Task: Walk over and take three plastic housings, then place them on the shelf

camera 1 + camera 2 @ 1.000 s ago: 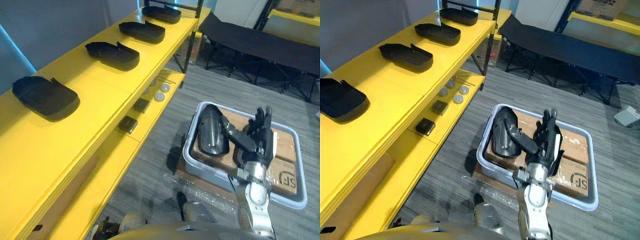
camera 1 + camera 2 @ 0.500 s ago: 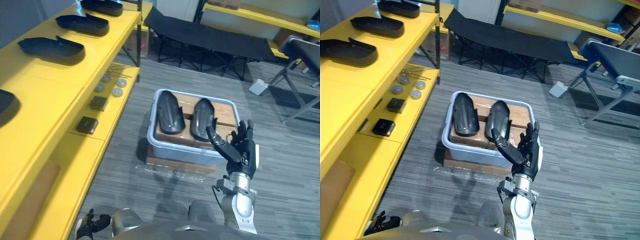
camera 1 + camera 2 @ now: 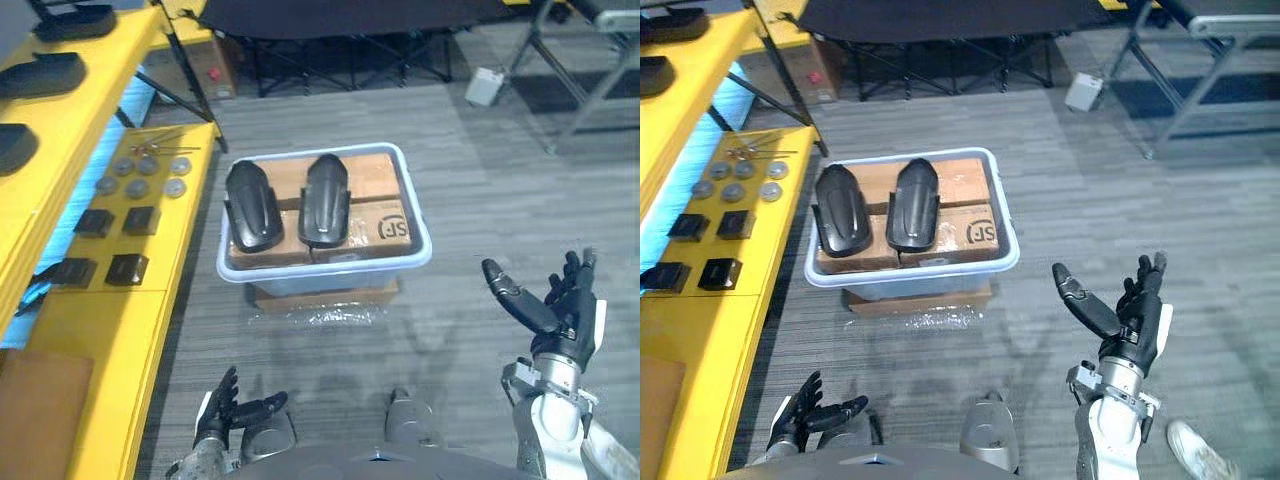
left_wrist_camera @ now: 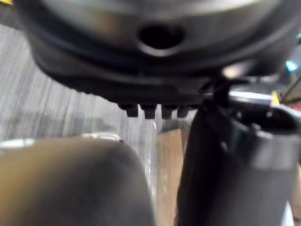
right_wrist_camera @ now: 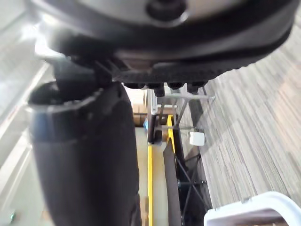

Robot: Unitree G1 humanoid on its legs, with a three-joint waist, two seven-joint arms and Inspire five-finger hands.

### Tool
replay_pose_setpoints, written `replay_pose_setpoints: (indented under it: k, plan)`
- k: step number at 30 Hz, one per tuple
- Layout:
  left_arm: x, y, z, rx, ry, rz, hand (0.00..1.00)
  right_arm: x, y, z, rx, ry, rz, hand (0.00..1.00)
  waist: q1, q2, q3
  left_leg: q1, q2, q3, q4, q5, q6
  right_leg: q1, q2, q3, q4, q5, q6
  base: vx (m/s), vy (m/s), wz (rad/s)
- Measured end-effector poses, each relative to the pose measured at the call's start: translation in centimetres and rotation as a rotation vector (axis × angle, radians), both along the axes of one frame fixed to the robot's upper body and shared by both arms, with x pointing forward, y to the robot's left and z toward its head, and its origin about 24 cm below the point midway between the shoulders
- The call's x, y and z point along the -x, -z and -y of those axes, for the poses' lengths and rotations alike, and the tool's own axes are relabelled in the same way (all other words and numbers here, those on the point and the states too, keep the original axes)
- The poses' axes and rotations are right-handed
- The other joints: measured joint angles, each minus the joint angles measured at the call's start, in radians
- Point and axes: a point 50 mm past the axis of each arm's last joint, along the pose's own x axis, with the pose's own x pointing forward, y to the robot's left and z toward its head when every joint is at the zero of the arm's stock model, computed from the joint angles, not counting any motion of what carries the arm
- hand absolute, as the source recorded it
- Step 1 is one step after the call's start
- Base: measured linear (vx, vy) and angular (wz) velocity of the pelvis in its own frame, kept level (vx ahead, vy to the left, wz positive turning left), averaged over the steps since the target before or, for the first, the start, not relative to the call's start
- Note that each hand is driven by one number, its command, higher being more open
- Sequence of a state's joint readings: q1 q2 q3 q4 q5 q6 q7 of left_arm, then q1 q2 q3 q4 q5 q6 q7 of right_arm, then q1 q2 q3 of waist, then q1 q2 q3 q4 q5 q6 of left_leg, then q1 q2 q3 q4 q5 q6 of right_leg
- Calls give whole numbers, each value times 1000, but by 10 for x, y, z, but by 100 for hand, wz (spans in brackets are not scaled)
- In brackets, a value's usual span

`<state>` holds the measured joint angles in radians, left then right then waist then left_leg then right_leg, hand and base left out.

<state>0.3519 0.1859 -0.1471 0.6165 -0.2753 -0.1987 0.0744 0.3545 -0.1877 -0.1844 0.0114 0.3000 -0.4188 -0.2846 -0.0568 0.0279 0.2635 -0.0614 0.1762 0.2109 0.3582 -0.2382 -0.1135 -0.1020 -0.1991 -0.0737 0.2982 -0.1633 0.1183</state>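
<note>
Two black plastic housings (image 3: 252, 205) (image 3: 325, 198) lie side by side on cardboard boxes inside a pale grey bin (image 3: 420, 252) on the floor ahead. More black housings (image 3: 42, 74) rest on the top of the yellow shelf (image 3: 30, 195) at the left. My right hand (image 3: 545, 305) is raised to the right of the bin and nearer to me, open, thumb out, holding nothing. My left hand (image 3: 232, 408) hangs low at the lower left, open with its fingers spread and empty.
Small black blocks (image 3: 126, 268) and round discs (image 3: 138, 186) sit on the shelf's lower board. A black cot (image 3: 330, 15) stands beyond the bin, a white box (image 3: 485, 86) lies on the floor at the back right. A white shoe (image 3: 1193, 451) shows at the lower right.
The camera has swung away from the shelf, so the bin now sits centre. My right hand has come off the bin, to its right. My left hand has come into view.
</note>
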Motion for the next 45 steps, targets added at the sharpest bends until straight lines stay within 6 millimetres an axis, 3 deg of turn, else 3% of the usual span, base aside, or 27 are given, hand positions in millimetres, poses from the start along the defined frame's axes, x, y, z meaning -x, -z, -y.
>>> replay_pose_setpoints:
  k: [2, 4, 7, 8, 10, 12, 13, 17, 21, 26, 31, 40, 45]
  plan:
    - [-6, -3, -3, 4, 18, 22, 100, -4, 4, -2, 7, -11, -26, 100, 1, -18, 17, 11, -23, 19, -16, 10, 15, -1, -12, 8, -22, 32, 28, -5, 53, -28]
    - [-11, -6, -1, 2, 34, 39, 100, -18, 8, -5, -15, -29, -51, 100, 14, -16, 32, 11, -32, 20, -16, 13, 20, -2, -17, 11, -56, 80, 34, 39, 82, -43]
    - [-31, -13, 2, -9, 59, 88, 100, -55, 17, -5, -55, -49, -122, 100, 31, -11, 71, -2, -43, -5, -17, 21, 34, 28, -15, -7, -152, 169, 30, -8, 70, -17]
    - [-47, -18, 9, -11, 63, 128, 100, -78, 15, -3, -59, -60, -146, 100, 47, -15, 102, -17, -46, -13, -16, 21, 37, 36, -15, -21, -194, 202, 29, -102, 52, 9]
    - [-64, -24, 16, -11, 83, 175, 100, -102, 5, 0, -53, -60, -144, 100, 64, -21, 130, -60, -47, -30, 2, 20, 40, 28, -14, -43, -234, 230, 28, -134, 30, 14]
    - [-83, -34, 21, -22, 104, 236, 100, -139, -28, 8, -45, -61, -73, 100, 90, -26, 183, -133, -42, -62, 48, 18, 42, 5, -8, -74, -262, 255, 24, -188, -4, 23]
    - [-85, -35, 23, -19, 99, 245, 100, -146, -38, 12, -33, -60, -55, 100, 91, -23, 190, -149, -43, -71, 59, 18, 42, 1, -7, -82, -265, 260, 24, -171, 9, 30]
    - [-91, -39, 27, -4, 71, 271, 100, -186, -110, 39, 48, -29, 38, 100, 131, 13, 211, -233, -46, -114, 115, 16, 48, -36, -7, -115, -258, 271, 27, -72, 24, 22]
    - [-92, -36, 33, 45, 55, 260, 100, -202, -150, 50, 109, -11, 51, 100, 183, 55, 232, -272, -50, -150, 145, 16, 51, -55, -9, -144, -230, 271, 27, -38, 28, 22]
    - [-95, -34, 37, 100, 36, 263, 100, -212, -148, 35, 139, -66, -11, 100, 221, 84, 243, -279, -63, -178, 148, 21, 58, -56, -22, -184, -204, 265, 26, -11, 22, 19]
    - [-93, -31, 34, 134, 19, 254, 100, -217, -153, 33, 128, -65, -30, 100, 227, 90, 245, -281, -82, -182, 153, 24, 63, -72, -50, -201, -153, 241, 36, -16, 33, 7]
    - [-96, -27, 45, 226, -23, 260, 100, -222, -172, 56, 176, 1, -183, 100, 270, 151, 250, -321, -96, -199, 179, 32, 69, -125, -78, -233, -83, 212, 34, -47, 20, 5]
    - [-97, -27, 48, 263, -31, 272, 100, -220, -188, 66, 217, 44, -233, 100, 293, 160, 245, -359, -103, -215, 189, 39, 68, -159, -88, -251, -55, 201, 32, -24, 22, 10]
